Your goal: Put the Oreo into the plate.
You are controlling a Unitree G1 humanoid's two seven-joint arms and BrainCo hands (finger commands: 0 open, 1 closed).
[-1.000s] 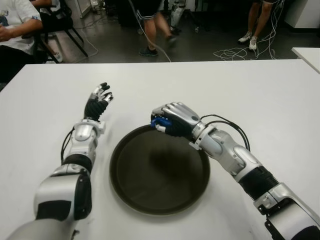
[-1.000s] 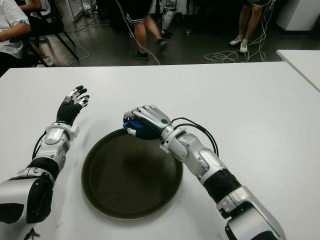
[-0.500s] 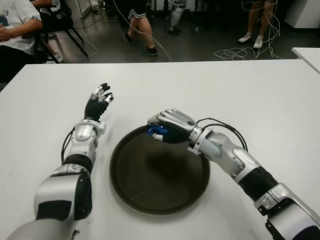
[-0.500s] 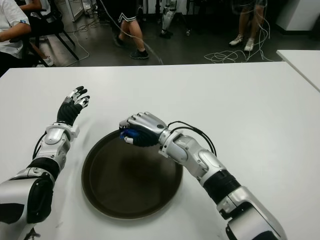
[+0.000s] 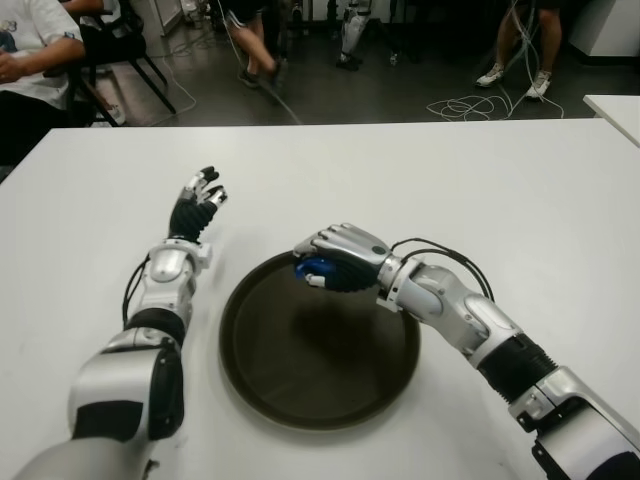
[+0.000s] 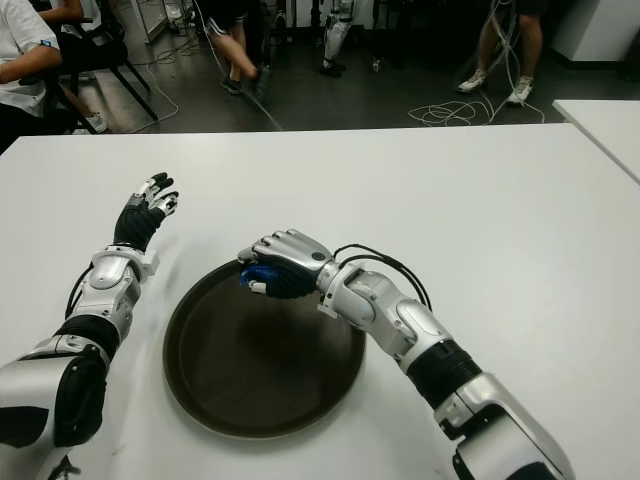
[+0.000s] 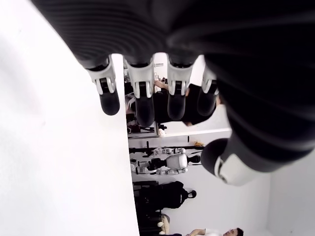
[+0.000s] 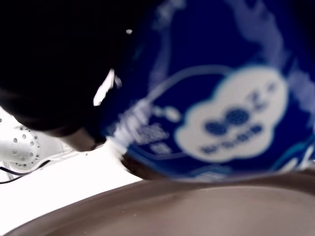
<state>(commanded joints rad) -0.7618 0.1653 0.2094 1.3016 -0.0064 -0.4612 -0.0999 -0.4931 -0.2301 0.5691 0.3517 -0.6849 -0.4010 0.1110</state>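
My right hand (image 5: pixel 325 268) is curled around a blue Oreo packet (image 5: pixel 313 268), holding it just over the far rim of the round dark plate (image 5: pixel 320 385). Up close, the right wrist view fills with the blue Oreo packet (image 8: pixel 216 98) and its white logo, with the plate's brown surface (image 8: pixel 197 211) right beneath it. Whether the packet touches the plate I cannot tell. My left hand (image 5: pixel 197 203) shows to the left of the plate with fingers extended and holds nothing; its fingertips (image 7: pixel 142 105) are spread in the left wrist view.
The white table (image 5: pixel 500 190) spreads around the plate. Beyond its far edge stand people's legs (image 5: pixel 250 40), a seated person (image 5: pixel 25 70) at the far left, a chair and cables on the floor. Another white table corner (image 5: pixel 615 105) shows at the right.
My right hand has shifted slightly left and lower with the Oreo packet, now over the plate's far rim. The left arm has not moved. A person in the background walked left.
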